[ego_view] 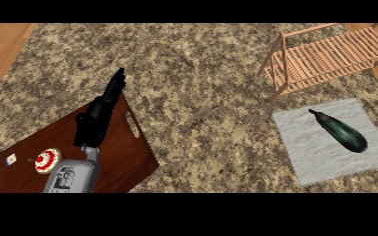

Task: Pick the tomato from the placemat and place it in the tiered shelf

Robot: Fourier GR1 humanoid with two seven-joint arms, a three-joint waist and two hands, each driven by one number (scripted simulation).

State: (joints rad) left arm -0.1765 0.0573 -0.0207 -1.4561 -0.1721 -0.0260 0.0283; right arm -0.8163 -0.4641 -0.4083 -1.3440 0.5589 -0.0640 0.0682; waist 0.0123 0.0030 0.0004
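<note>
Head view: the left hand [100, 112] is extending toward 12 o'clock above the dark wooden cutting board [125, 155], fingers straight and holding nothing. The right hand is not showing. No tomato is visible; a dark green elongated vegetable [339, 130] is lying on the pale grey cloth placemat [310, 150] at 3 o'clock. The slatted wooden tiered shelf [325, 57] is standing at 1 o'clock. The closer arm should probably be approaching from above, closing along the vegetable's narrow width.

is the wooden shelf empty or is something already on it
Empty as far as the view shows: the tiered shelf has bare slats, and the dark green vegetable lies on the grey placemat.
</note>
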